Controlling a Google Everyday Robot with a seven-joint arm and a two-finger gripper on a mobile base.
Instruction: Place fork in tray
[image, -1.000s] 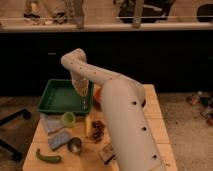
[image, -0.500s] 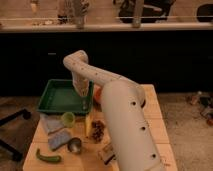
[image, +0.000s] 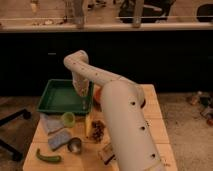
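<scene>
Green tray (image: 52, 97) sits at the wooden table's (image: 155, 125) back left; gripper (image: 83, 101) hangs over its right rim; jaw state I cannot tell.

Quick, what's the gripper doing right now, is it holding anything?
Gripper: hanging over the right edge of the green tray; whether it holds the fork cannot be told.

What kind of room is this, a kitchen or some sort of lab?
Probably a lab or office test area, not a kitchen: a wooden table holds a green tray and scattered utensils, an office chair's base stands nearby, and the arm's pincer hangs at the tray's edge.
</scene>
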